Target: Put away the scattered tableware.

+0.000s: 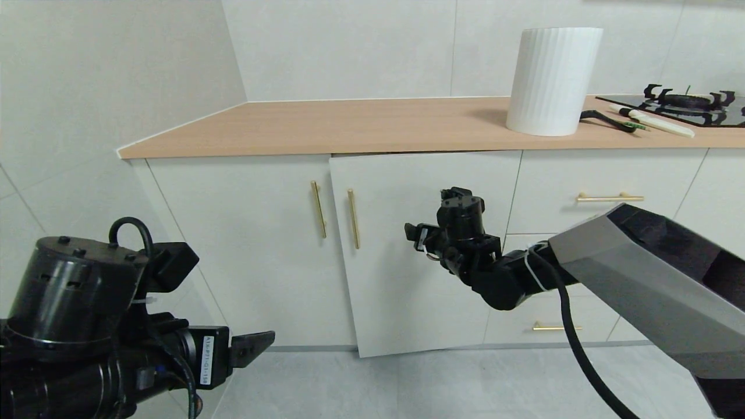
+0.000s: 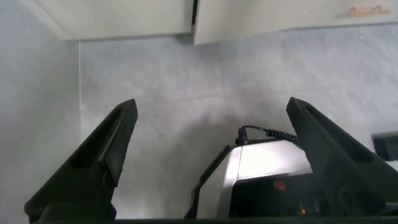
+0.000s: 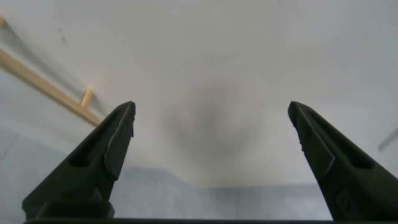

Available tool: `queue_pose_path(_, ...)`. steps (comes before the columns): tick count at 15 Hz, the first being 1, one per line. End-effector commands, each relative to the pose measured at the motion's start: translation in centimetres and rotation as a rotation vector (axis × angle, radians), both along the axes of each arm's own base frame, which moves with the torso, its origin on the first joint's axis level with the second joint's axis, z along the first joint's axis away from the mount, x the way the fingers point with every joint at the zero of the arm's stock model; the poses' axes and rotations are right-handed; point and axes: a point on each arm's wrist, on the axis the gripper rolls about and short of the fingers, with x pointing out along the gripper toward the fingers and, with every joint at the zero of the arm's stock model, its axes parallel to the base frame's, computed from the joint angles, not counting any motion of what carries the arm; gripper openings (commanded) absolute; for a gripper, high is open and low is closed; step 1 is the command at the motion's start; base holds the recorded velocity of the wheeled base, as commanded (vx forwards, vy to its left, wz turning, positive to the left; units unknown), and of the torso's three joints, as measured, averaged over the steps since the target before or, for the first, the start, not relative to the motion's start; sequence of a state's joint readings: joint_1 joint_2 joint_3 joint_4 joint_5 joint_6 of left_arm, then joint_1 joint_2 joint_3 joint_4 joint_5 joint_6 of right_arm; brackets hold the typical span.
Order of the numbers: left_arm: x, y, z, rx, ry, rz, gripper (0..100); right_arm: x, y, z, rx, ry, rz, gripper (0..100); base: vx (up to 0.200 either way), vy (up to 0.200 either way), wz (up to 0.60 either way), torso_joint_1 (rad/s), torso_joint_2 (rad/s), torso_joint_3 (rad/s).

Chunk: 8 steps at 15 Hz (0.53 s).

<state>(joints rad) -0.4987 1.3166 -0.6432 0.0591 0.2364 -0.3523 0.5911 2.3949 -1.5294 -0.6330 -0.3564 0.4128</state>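
Observation:
On the wooden counter (image 1: 349,125) a white ribbed container (image 1: 553,81) stands upright. Beside it lie a black-handled utensil (image 1: 608,119) and a white-handled utensil (image 1: 657,123). Below the counter, my right gripper (image 1: 417,235) hangs open just in front of a white cabinet door (image 1: 407,279) that stands slightly ajar. The right wrist view has the right gripper (image 3: 211,112) facing the door (image 3: 236,74), nothing between its fingers, with the door's gold handle (image 3: 43,84) off to one side. My left gripper (image 1: 256,343) is low at the left, open and holding nothing, over the floor (image 2: 186,81).
A neighbouring cabinet door (image 1: 244,244) with its gold handle (image 1: 317,208) is closed. Drawers with gold handles (image 1: 608,198) sit to the right. A black hob (image 1: 687,105) occupies the counter's right end. Grey tiled floor (image 1: 407,384) lies below.

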Motion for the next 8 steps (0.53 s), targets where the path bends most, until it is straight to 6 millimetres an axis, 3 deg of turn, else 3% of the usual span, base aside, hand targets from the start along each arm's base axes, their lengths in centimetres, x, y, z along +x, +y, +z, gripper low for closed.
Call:
queue_pose_path(1, 0.0, 0.0, 0.0, -0.001, -0.001, 0.000, 100, 0.3, 0.1, -0.4, 0.000, 0.000, -0.006, 100, 0.000, 0.000, 0.00, 0.000, 0.00, 0.000)
queue_pose_path(8, 0.0, 0.0, 0.0, -0.001, -0.001, 0.000, 100, 1.7, 0.8, -0.1, 0.017, -0.053, -0.110, 100, 0.000, 0.000, 0.00, 0.000, 0.00, 0.000)
